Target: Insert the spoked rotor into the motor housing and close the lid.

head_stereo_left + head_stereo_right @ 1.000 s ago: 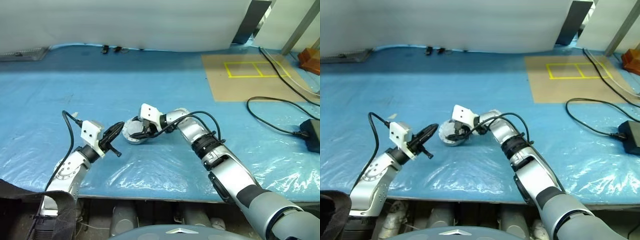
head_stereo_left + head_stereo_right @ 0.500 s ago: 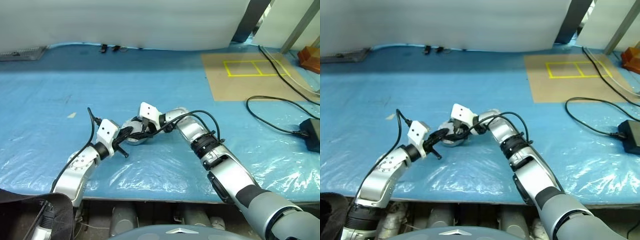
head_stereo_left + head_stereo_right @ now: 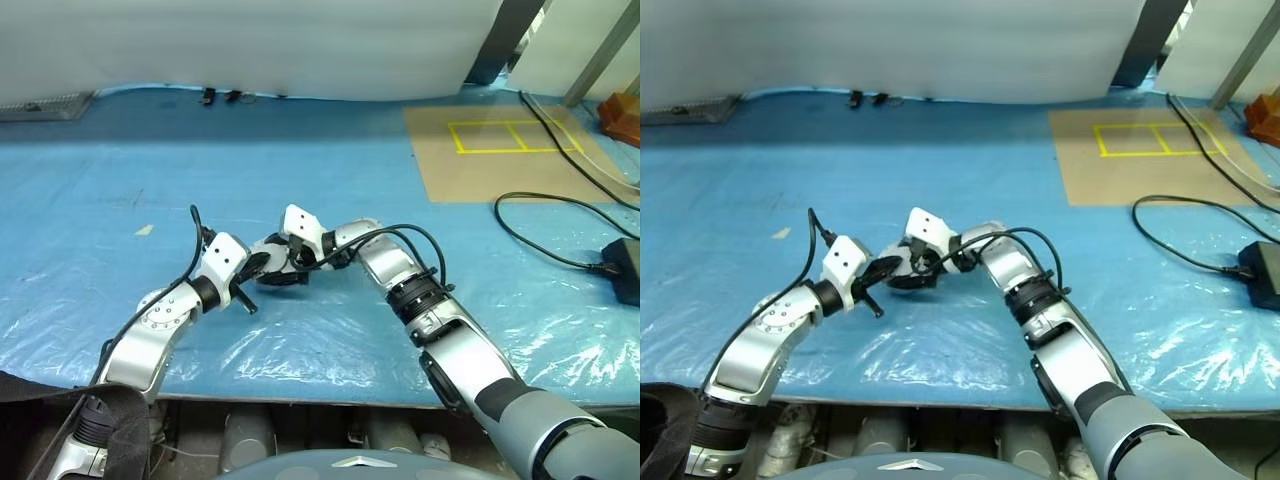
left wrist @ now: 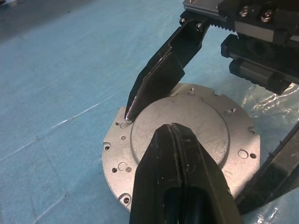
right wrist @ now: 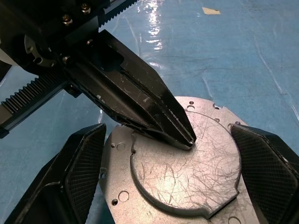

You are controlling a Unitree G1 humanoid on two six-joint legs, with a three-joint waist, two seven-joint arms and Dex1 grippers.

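A round silver lid with small holes around its flange lies flat on the blue sheet, also seen as the lid. Whether the motor housing is under the lid cannot be told; the spoked rotor is hidden. My left gripper is shut, and its joined tips rest on the lid's raised centre. My right gripper is open and straddles the lid, one finger on each side of the rim. One of its pads sits close against the rim. Both grippers meet near the table's middle, left gripper beside right gripper.
A brown board with yellow tape squares lies at the back right. Black cables run to a power brick at the right edge. A small scrap lies left of the arms. The table's front edge is just below the arms.
My left arm has swung right and forward, bringing its shut tips from beside the lid onto the lid's top. The right gripper has stayed around the lid.
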